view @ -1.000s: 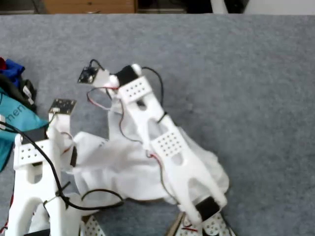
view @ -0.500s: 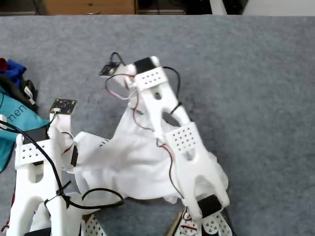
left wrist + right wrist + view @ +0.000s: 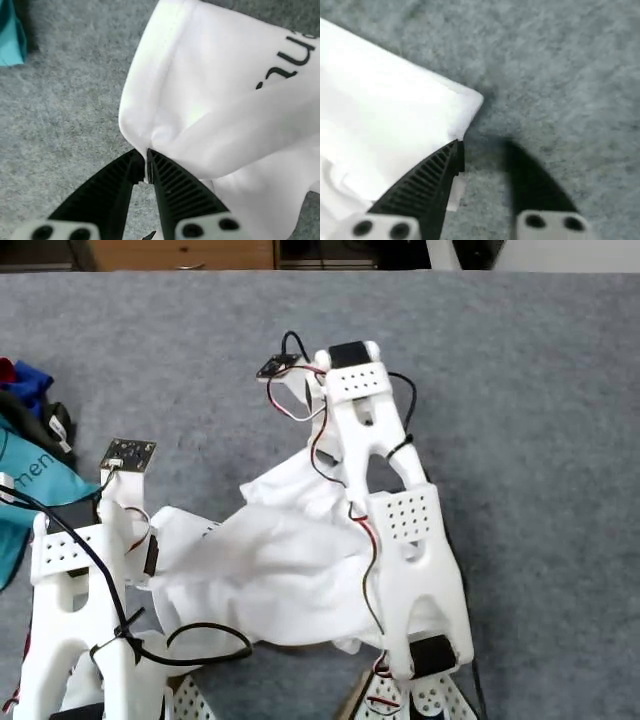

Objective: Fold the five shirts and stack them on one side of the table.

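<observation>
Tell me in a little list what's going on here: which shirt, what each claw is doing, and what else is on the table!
shirt in work: white shirt, crumpled, mid-table, not yet folded
left gripper: shut on the white shirt's edge
right gripper: open, one finger beside a corner of the white shirt
table: grey, fuzzy top
other clothes: teal shirt at the table's edge by the left arm, blue cloth beyond it
</observation>
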